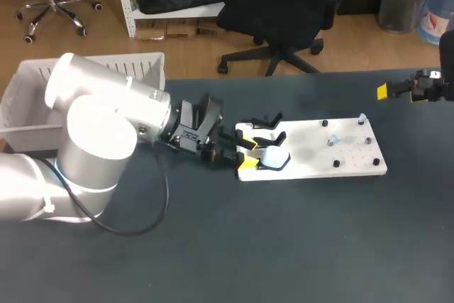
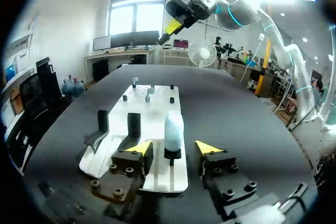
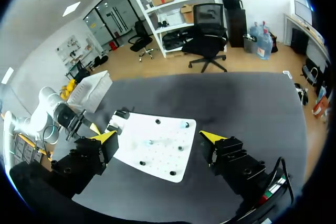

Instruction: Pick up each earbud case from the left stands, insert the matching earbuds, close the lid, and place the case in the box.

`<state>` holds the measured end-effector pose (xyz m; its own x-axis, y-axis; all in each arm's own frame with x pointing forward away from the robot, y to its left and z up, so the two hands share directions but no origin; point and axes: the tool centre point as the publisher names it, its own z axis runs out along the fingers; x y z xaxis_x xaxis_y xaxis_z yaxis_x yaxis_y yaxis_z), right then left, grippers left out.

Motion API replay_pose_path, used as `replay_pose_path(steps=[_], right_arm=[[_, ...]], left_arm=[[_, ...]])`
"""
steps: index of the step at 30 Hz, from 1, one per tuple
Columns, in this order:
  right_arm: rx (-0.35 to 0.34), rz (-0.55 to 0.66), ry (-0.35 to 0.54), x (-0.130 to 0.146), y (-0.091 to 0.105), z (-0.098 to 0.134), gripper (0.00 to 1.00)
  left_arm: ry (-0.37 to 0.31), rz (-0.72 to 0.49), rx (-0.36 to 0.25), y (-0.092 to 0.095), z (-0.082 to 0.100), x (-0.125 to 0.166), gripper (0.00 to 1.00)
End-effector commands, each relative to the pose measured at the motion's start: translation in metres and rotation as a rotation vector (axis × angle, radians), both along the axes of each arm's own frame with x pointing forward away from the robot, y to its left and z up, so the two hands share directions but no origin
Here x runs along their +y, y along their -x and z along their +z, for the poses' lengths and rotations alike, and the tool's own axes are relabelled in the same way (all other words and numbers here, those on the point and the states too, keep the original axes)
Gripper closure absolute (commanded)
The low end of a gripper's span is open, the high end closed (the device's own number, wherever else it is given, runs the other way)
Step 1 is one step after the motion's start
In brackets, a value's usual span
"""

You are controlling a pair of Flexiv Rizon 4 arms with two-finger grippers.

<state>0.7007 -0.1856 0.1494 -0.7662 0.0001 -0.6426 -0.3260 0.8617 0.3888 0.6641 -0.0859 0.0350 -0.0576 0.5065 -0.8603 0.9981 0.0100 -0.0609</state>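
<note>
A pale blue earbud case point(image 1: 274, 157) stands upright on a black stand at the left end of the white board point(image 1: 319, 152). My left gripper point(image 1: 247, 155) is just short of it. In the left wrist view the case point(image 2: 174, 126) appears between the yellow tips of that gripper point(image 2: 173, 148), with a gap on each side, so it is open. Two empty black stands point(image 2: 100, 128) are beside it. Small pale earbuds point(image 1: 333, 140) rest on pegs further along the board. My right gripper point(image 1: 398, 90) hangs open above the table's far right, holding nothing; the board point(image 3: 157, 153) lies ahead of it point(image 3: 160, 141).
A white slatted box point(image 1: 39, 97) sits at the table's left rear corner, behind my left arm. Short black pegs point(image 1: 336, 164) dot the board's right half. Dark tabletop point(image 1: 284, 246) stretches in front of the board.
</note>
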Motion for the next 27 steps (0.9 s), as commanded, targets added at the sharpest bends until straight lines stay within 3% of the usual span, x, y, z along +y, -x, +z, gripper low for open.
replay_pose_path(steps=[1, 27], right_arm=[[0.001, 0.002, 0.000, -0.001, 0.000, 0.000, 0.00], [0.001, 0.002, 0.000, -0.001, 0.000, 0.000, 0.00]], left_arm=[[-0.004, -0.017, 0.015, -0.007, -0.002, -0.003, 0.51], [0.001, -0.047, 0.044, 0.004, -0.010, -0.018, 0.53]])
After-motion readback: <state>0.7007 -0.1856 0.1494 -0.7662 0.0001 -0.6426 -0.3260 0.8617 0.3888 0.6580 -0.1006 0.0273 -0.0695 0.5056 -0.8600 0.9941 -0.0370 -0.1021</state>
